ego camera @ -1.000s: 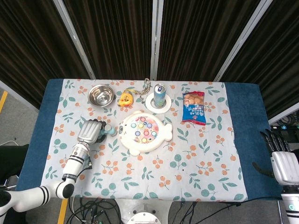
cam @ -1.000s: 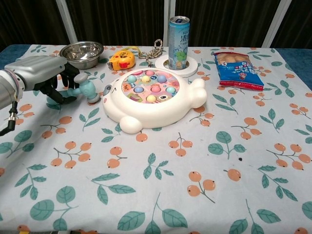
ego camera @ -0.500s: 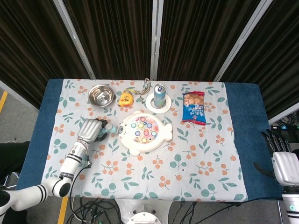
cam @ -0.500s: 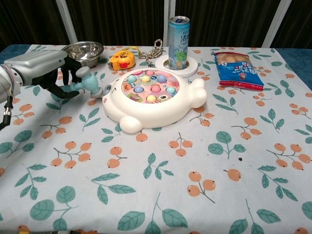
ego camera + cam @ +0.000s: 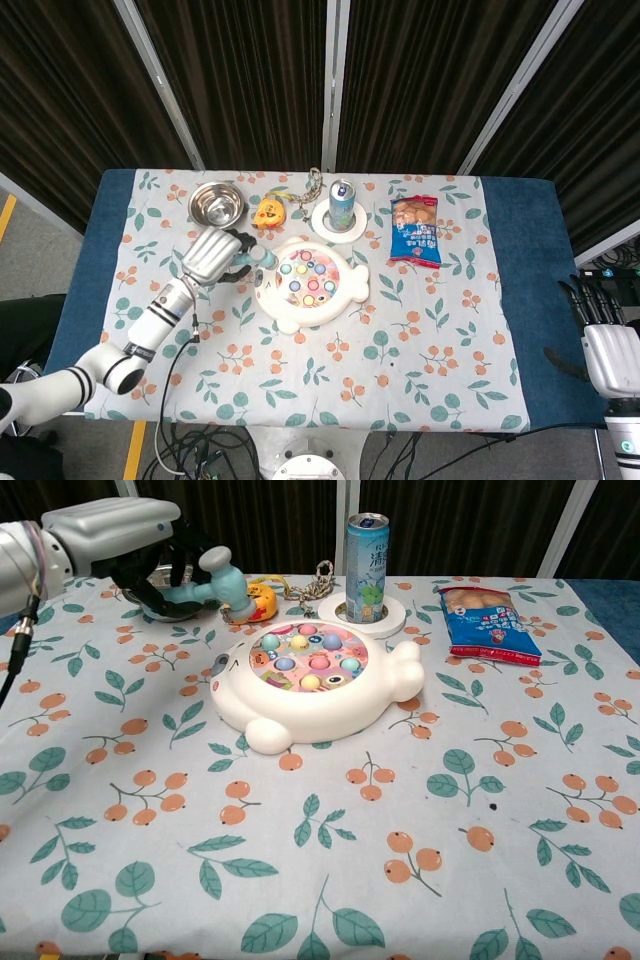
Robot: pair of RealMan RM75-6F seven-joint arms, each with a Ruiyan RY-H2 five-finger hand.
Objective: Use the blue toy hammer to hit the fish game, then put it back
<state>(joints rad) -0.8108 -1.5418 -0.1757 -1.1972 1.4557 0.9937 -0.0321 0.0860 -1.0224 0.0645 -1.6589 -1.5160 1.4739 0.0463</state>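
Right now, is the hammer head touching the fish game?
Apart. Chest view shows the blue toy hammer raised in the left hand, clear of the fish game.

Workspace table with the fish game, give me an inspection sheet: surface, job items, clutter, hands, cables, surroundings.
Surface: tablecloth printed with leaves and orange fruit over a blue table.
Job's things: white fish-shaped game with pastel fish flat at centre; blue toy hammer lifted off the table, above the game's left edge.
Clutter: steel bowl, yellow tape measure, drink can upright on a white round coaster, blue snack bag.
Hands: left hand grips the hammer's handle; right hand idle beyond the table's right edge, fingers straight and apart.
Cables: black leads below the table's front edge.
Surroundings: dark curtain with pale poles.
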